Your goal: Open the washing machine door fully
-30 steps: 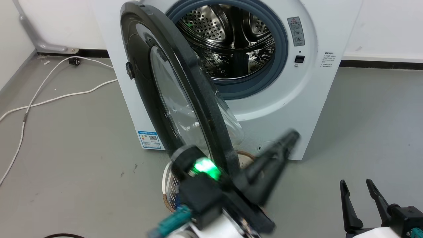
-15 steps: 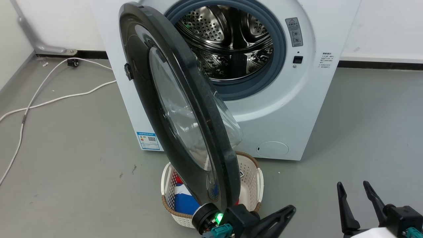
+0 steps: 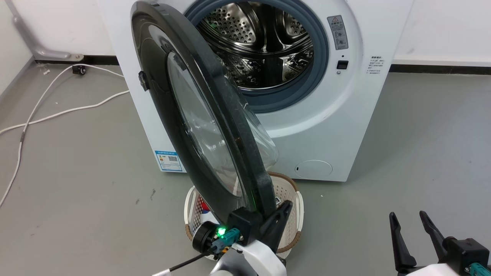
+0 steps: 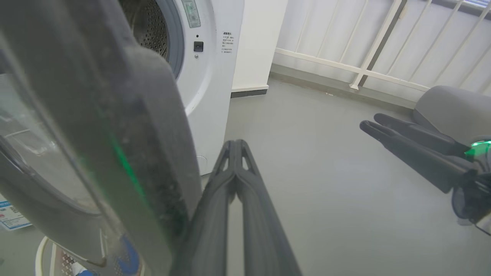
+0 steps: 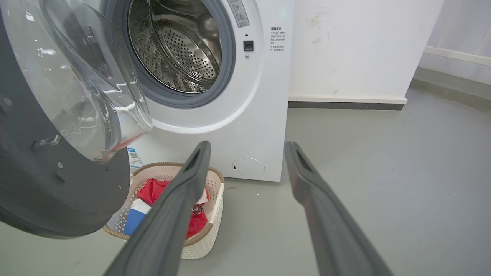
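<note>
Left gripper (image 4: 234, 149) now tucked at bottom rim of washing machine door (image 3: 199, 126), on drum-facing side. Fingers pressed together, gripping nothing; contact with rim unclear.

- One second ago: blurred, higher, fingers angled up-right.
- Half second ago: lower, fingers pointing right.

Door angle much the same throughout: swung out roughly square to washing machine (image 3: 326, 126), above laundry basket (image 3: 294, 199). Slight picture shift is camera.

Judgement: arm reset for outward push; door about half open.

Right gripper (image 3: 408, 215) spread wide, idle.

Basket (image 5: 199, 245) w/ clothes (image 5: 153, 189); white cable (image 3: 57, 113).
</note>
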### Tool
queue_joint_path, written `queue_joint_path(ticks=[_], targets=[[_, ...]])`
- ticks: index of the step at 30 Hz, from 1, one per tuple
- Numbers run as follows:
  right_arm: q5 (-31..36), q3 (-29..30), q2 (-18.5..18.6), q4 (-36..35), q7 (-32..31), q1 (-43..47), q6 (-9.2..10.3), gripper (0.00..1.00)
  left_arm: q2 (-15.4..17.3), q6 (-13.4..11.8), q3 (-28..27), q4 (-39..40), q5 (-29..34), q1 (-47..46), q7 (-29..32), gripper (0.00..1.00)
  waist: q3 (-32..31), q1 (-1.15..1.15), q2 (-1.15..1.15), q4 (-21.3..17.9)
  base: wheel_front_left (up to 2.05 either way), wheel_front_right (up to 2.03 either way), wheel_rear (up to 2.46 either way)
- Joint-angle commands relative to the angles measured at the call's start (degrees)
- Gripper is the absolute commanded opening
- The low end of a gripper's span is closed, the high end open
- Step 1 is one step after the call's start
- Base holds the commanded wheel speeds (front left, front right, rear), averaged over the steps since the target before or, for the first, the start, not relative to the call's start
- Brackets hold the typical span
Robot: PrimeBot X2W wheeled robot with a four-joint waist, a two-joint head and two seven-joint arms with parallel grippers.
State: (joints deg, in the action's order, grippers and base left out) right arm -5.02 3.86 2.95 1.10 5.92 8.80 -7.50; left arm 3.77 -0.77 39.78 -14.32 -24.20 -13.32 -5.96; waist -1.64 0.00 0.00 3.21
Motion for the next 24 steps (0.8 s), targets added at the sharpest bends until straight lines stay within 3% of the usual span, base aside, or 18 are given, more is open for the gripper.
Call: queue_joint_path(ticks=[1,11,24], targets=[[-0.2,0.0,-0.1,0.1,-0.1,-0.3,0.01,1.00,0.0,-0.4,-0.3,-0.5,-0.4,-0.5,-0.4,0.00,0.0,0.00,0.00,0.0,0.00,0.00,0.00],[-0.7,0.0,-0.1,0.6,-0.3,-0.2,0.01,1.00,0.5,-2.7,-2.1,-2.0,-1.1,-0.7,-2.8,0.00,0.1,0.00,0.00,0.4,0.00,0.00,0.00],[-0.7,0.7,-0.1,1.0,-0.5,0.1,0.01,1.00,4.6,-6.7,-3.8,7.4,-0.9,4.2,-1.9,0.00,0.5,0.00,0.00,3.2,0.00,0.00,0.00]])
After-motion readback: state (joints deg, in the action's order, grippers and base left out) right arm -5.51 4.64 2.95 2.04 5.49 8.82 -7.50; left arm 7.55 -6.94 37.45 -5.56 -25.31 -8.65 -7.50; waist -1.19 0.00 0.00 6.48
